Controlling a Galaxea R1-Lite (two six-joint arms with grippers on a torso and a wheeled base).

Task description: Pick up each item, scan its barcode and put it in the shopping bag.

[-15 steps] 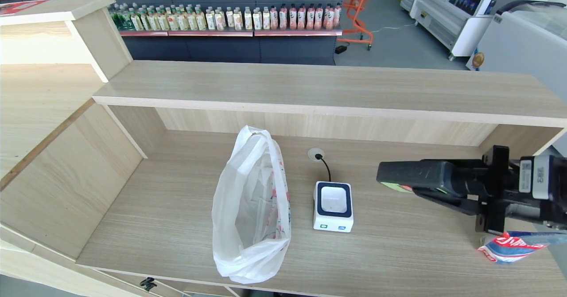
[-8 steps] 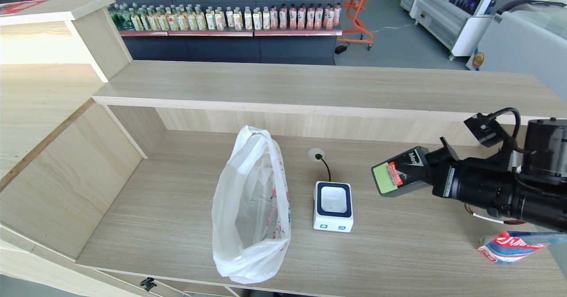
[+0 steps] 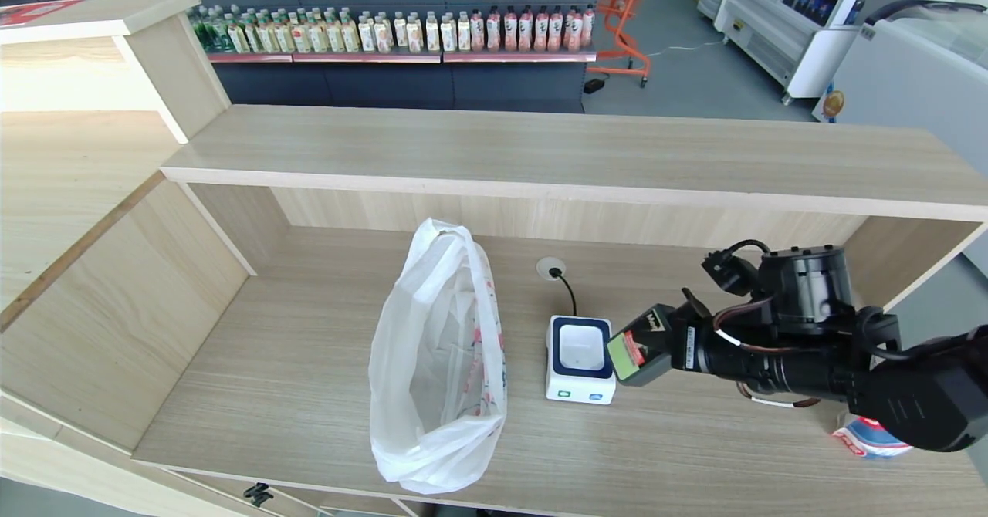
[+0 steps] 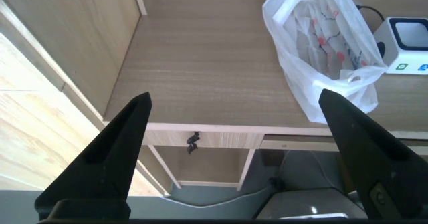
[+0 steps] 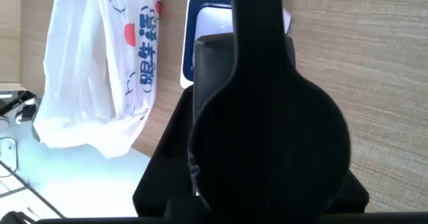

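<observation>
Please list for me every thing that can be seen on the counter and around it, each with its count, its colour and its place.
shopping bag: one, white see-through plastic, standing open on the counter, to the left of the scanner.
scanner: one, white with a dark blue frame, middle of the counter.
cable: one, black, from the scanner to a hole behind it.
box: one, dark with a green end face, held in the air at the scanner's right edge.
snack packet: one, red, white and blue, right end of the counter, partly behind the right arm.
counter: one, light wood.
bottles: many, in a row on the shelf behind.
left end effector: open, empty, near the counter's front edge.
right end effector: shut on the box.
</observation>
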